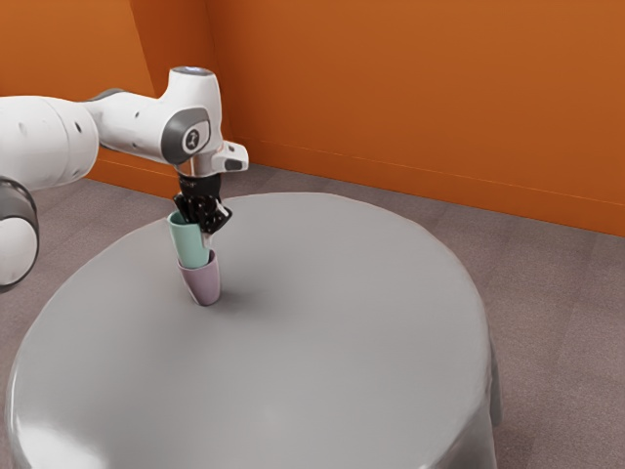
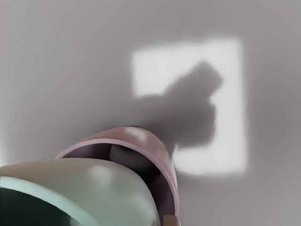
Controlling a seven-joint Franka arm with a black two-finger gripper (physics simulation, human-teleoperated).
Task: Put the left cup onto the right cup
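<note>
A teal cup (image 1: pixel 186 244) stands slightly tilted with its base inside a lilac cup (image 1: pixel 202 281), which rests on the round grey table (image 1: pixel 342 332) toward the exterior view's left. My gripper (image 1: pixel 204 225) comes down from above onto the teal cup's rim, on the side toward the exterior view's right, and its black fingers are closed on the cup's wall. In the wrist view the teal cup (image 2: pixel 94 188) lies large right under my hand, and the lilac cup's rim (image 2: pixel 157 150) curves around it.
The grey table top (image 2: pixel 70 70) spreads wide around the cups, with a bright patch of light (image 2: pixel 225 70) and my hand's shadow on it. Orange walls (image 1: pixel 410 88) stand behind the table, well away from the arm.
</note>
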